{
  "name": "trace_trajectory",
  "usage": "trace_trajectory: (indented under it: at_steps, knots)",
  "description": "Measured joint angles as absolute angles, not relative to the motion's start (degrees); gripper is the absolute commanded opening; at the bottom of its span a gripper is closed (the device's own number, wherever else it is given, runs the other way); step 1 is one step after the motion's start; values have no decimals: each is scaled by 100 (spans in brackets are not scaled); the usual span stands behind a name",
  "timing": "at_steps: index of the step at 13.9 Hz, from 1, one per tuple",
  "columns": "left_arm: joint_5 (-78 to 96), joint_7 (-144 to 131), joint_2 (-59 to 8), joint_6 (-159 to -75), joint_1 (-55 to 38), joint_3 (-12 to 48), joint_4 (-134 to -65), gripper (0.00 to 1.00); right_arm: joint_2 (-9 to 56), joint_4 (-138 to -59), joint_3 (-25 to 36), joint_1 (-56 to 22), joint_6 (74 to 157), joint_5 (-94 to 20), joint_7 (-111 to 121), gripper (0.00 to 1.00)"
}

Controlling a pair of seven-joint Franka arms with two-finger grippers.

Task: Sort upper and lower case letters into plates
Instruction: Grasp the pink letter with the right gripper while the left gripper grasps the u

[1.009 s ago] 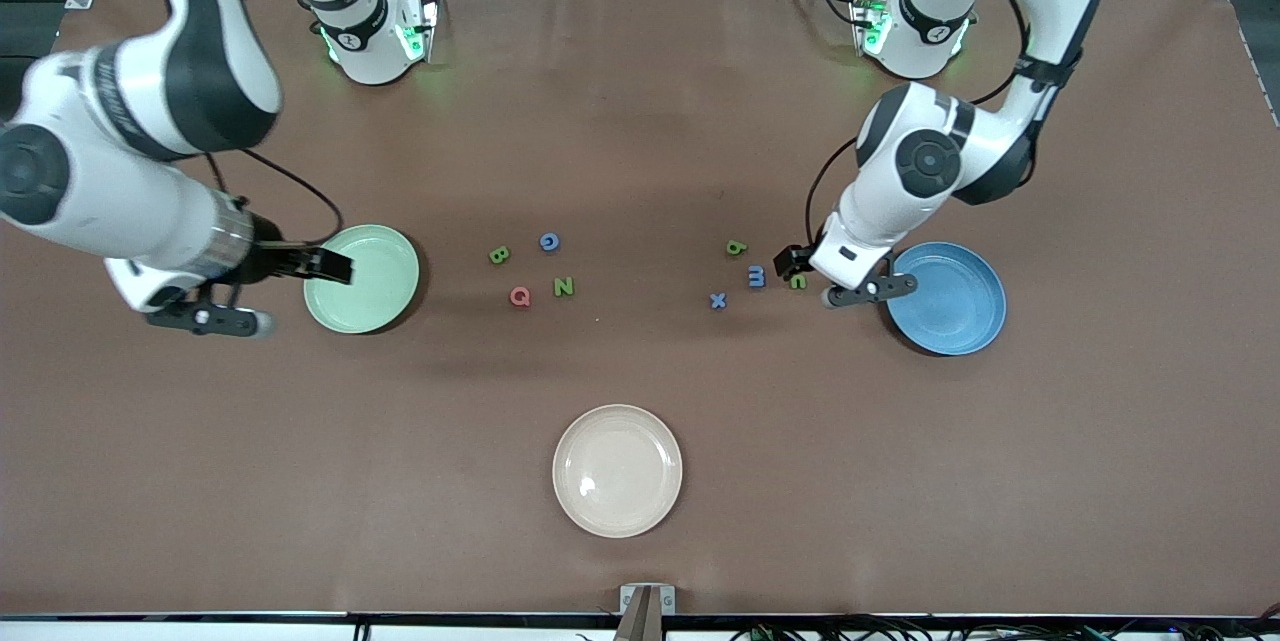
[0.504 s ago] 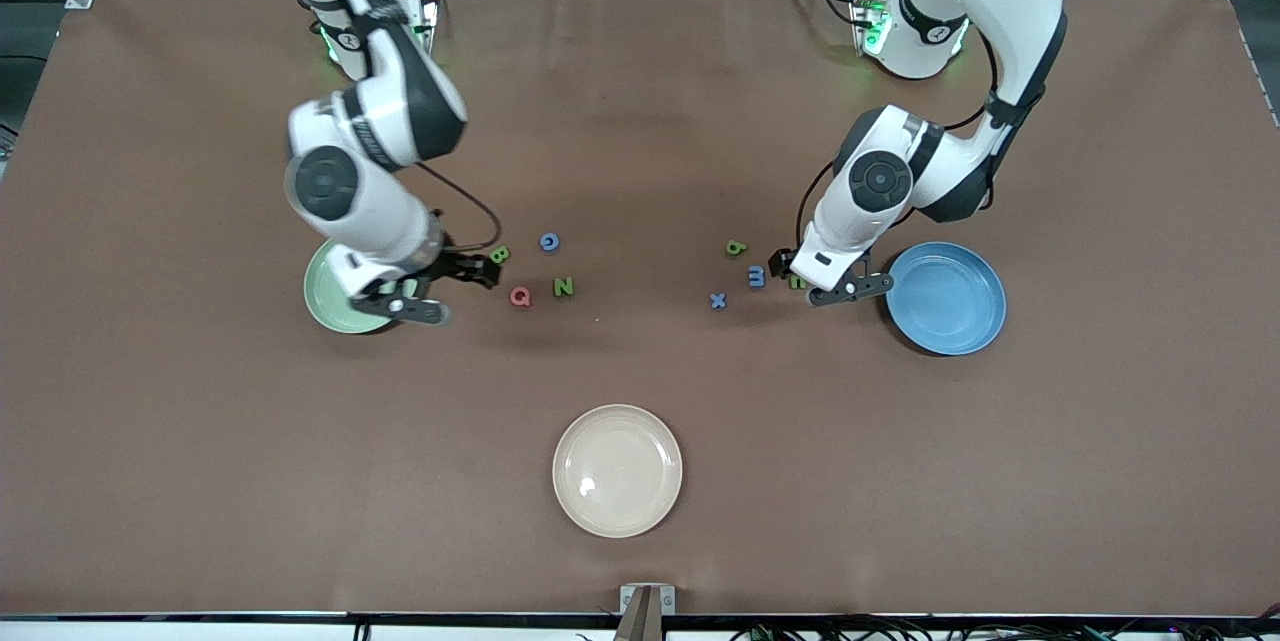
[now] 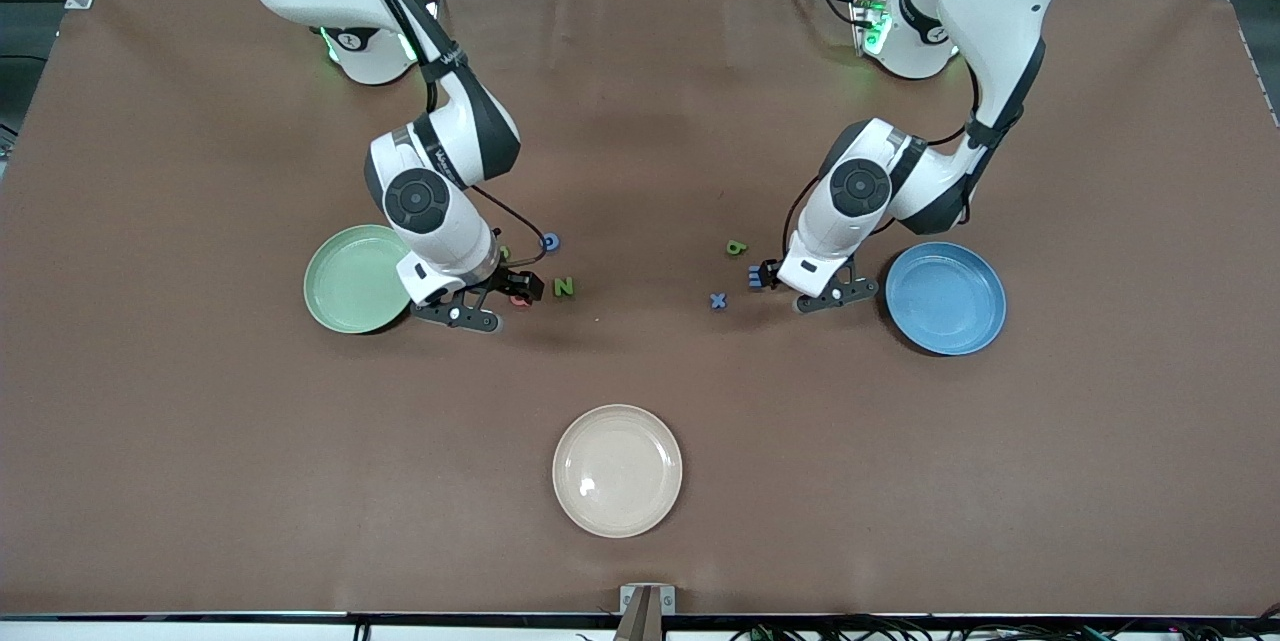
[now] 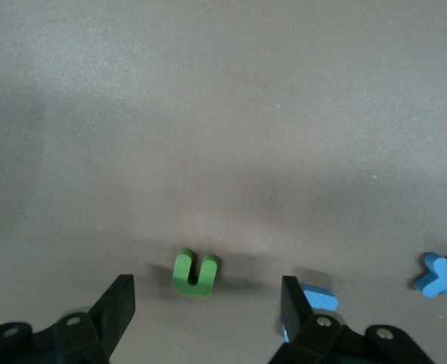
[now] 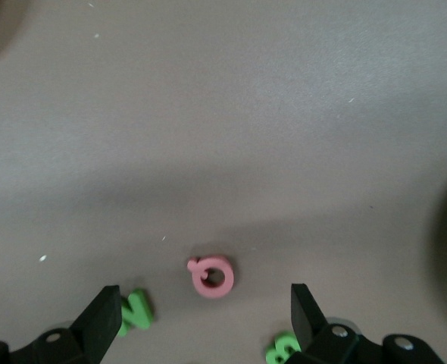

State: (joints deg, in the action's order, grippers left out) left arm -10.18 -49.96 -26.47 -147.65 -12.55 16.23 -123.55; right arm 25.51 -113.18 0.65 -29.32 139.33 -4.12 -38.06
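The light green plate [image 3: 345, 281] lies toward the right arm's end and the blue plate [image 3: 945, 299] toward the left arm's end. My right gripper [image 3: 518, 285] is open and low over the pink Q [image 5: 213, 275], with the green N [image 5: 136, 311] and green B [image 5: 282, 350] by its fingers. The blue G [image 3: 549, 242] lies beside them. My left gripper [image 3: 770, 273] is open and low over the green n [image 4: 195, 273]. One finger [image 4: 293, 302] partly covers the blue m [image 4: 318, 296]. The blue x [image 4: 443, 275] and green b [image 3: 736, 247] lie close by.
A cream plate [image 3: 617, 470] lies nearest the front camera, midway along the table. The brown table cover [image 3: 640, 121] is bare between the two letter groups. Both arms reach down from their bases over the table.
My right arm has swung from beside the green plate to over the upper-case letters. My left gripper has shifted a little away from the blue plate, over the n and m.
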Motion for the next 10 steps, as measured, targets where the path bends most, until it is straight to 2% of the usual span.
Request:
trace_trajectory:
  at_steps: [4, 8, 10]
  knots:
    - [-1026, -4999, -2698, -14765, -1255, 1611, -12326, 68, 2766, -11643, 72, -2944, 14590, -411, -3806, 94]
    - [-1048, -4999, -2739, -14765, -1255, 1601, -12321, 64, 2890, -11663, 71, -3026, 14717, -411, -3889, 86]
    - [-1308, -5047, -2757, -14765, -1251, 1579, -12321, 58, 2955, -11669, 71, -3094, 14746, -411, -3970, 80]
